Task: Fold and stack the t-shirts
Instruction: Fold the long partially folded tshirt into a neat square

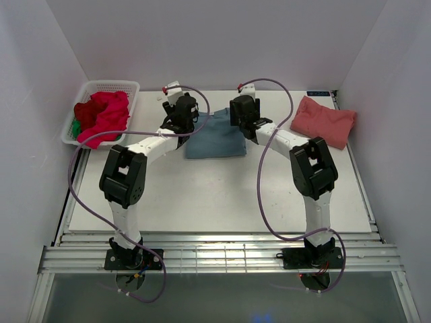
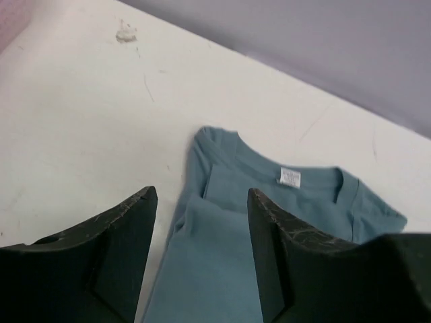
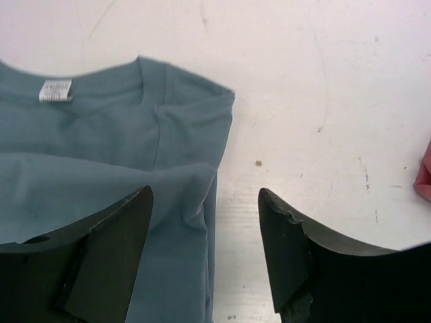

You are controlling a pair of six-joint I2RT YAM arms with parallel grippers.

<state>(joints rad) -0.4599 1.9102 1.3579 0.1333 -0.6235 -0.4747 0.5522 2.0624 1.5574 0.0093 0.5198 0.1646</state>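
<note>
Folded dusty teal-blue cloth t-shirt [image 1: 215,138], collar toward 12 o'clock, nearly square; left gripper [image 2: 202,202] and right gripper [image 3: 205,202] wide, empty.

Left gripper [image 2: 202,196] jaws apart over the teal t-shirt [image 2: 283,212]. Shirt lies folded on the table [image 2: 81,114], collar towards its far edge, neck label [image 2: 289,177] up.

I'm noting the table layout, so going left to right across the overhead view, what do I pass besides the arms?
white basket holding red shirts, teal-blue t-shirt, salmon-pink t-shirt
</note>
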